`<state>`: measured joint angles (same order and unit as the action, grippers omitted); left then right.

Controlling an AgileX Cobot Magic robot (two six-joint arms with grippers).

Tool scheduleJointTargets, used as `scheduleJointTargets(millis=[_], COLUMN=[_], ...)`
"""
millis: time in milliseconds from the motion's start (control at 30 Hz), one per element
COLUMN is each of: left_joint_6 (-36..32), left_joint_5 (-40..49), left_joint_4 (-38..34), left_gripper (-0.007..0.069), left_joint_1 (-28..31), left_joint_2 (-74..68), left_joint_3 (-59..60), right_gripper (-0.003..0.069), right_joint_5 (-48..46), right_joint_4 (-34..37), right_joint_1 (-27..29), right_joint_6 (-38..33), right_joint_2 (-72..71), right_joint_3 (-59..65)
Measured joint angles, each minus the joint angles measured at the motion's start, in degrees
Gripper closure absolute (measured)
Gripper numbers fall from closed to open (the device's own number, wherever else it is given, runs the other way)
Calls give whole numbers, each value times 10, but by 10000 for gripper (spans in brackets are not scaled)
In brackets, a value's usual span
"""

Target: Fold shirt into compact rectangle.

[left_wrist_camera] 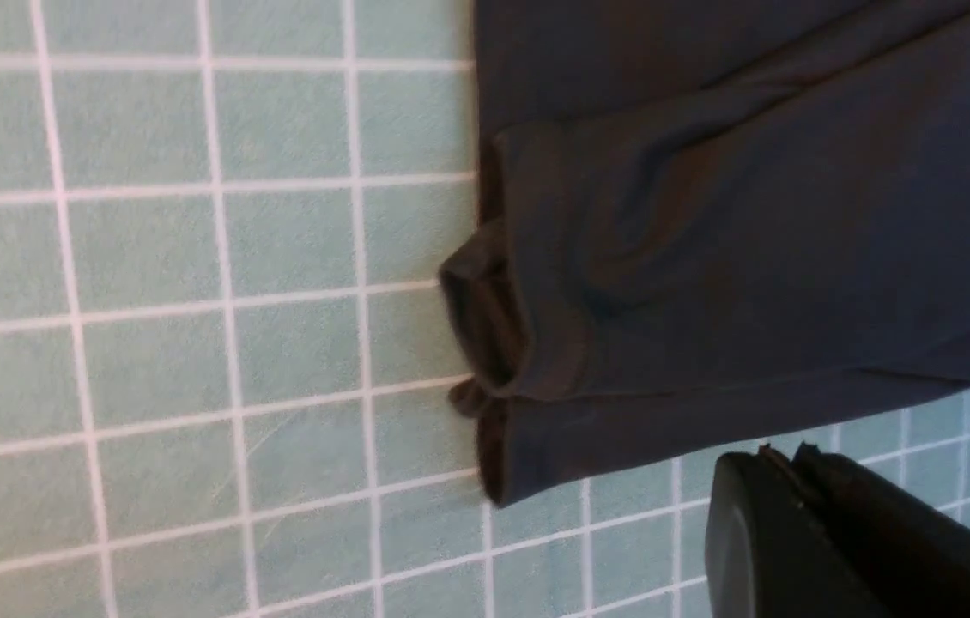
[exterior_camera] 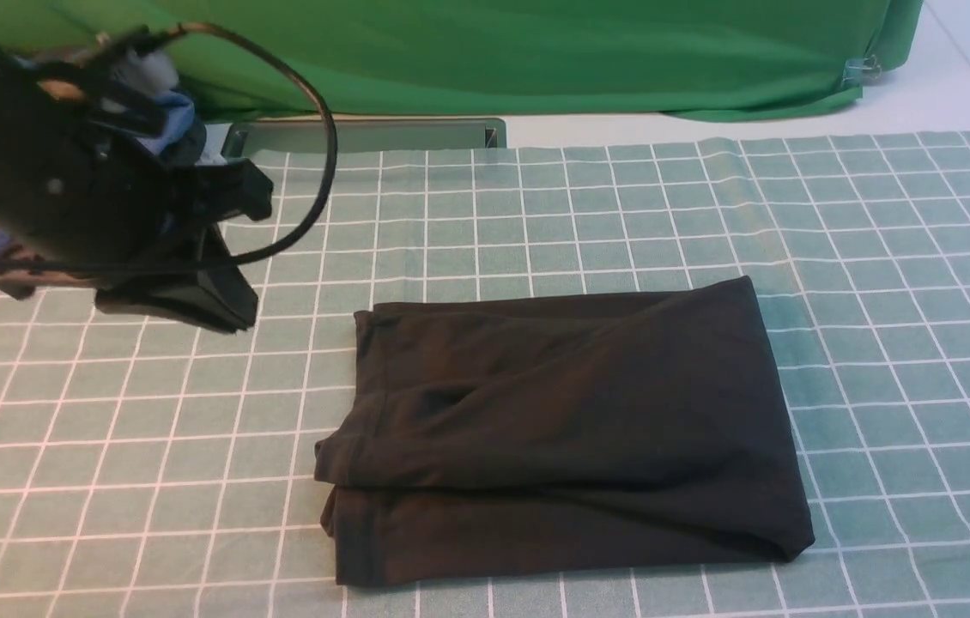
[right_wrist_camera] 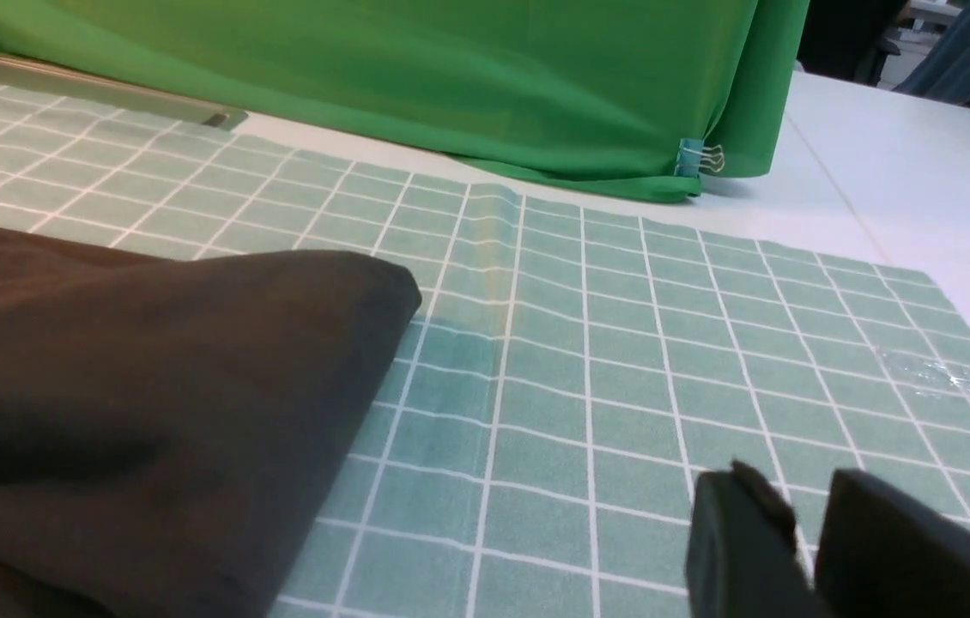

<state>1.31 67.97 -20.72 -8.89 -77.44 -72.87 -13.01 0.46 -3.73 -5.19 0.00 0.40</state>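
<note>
The black shirt [exterior_camera: 571, 429] lies folded into a rough rectangle on the green checked cloth [exterior_camera: 107, 429], with layered hems at its left end. My left gripper [exterior_camera: 223, 313] hovers above the cloth to the shirt's upper left, apart from it. In the left wrist view its fingers [left_wrist_camera: 781, 451] are pressed together with nothing between them, just off the shirt's [left_wrist_camera: 751, 215] edge. My right gripper [right_wrist_camera: 803, 489] is out of the front view. In the right wrist view it hovers over bare cloth beside the shirt's [right_wrist_camera: 124, 412] corner, with a narrow empty gap between its jaws.
A green backdrop [exterior_camera: 494, 51] hangs along the far edge, held by a binder clip [right_wrist_camera: 700, 159]. A metal bar [exterior_camera: 365, 136] lies at its foot. Blue and white fabric [exterior_camera: 167, 112] shows behind my left arm. White tabletop [exterior_camera: 966, 77] borders the cloth at far right.
</note>
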Motion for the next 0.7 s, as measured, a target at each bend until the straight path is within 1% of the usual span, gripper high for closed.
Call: scheduleJointTargets(millis=[133, 200, 267, 300, 333, 467, 533, 567, 700], left_joint_6=[-27, -38, -46, -54, -72, -138, -148, -152, -155], left_joint_5=[-94, -157, -195, -211, -228, -263, -295, -332, -442], left_joint_4=[-31, -61, -92, -119, -159, -295, -317, -322, -282], left_gripper=[608, 608, 608, 608, 608, 608, 608, 608, 608], left_joint_1=[-29, -47, -61, -70, -82, -103, -105, -105, -105], left_joint_2=[96, 151, 193, 219, 273, 413, 463, 501, 587], left_joint_3=[66, 124, 171, 200, 249, 369, 398, 419, 462], right_gripper=[479, 475, 474, 473, 472, 460, 455, 453, 441], right_joint_5=[0, 0, 0, -1, -1, -1, -1, -1, -2], right_joint_4=[0, 0, 0, 0, 0, 0, 0, 0, 0], right_joint_1=[0, 0, 0, 0, 1, 1, 1, 1, 1], right_joint_6=[0, 0, 0, 0, 0, 0, 0, 0, 0], right_joint_2=[0, 0, 0, 0, 0, 0, 0, 0, 0], right_joint_3=[0, 0, 0, 0, 0, 0, 0, 0, 0])
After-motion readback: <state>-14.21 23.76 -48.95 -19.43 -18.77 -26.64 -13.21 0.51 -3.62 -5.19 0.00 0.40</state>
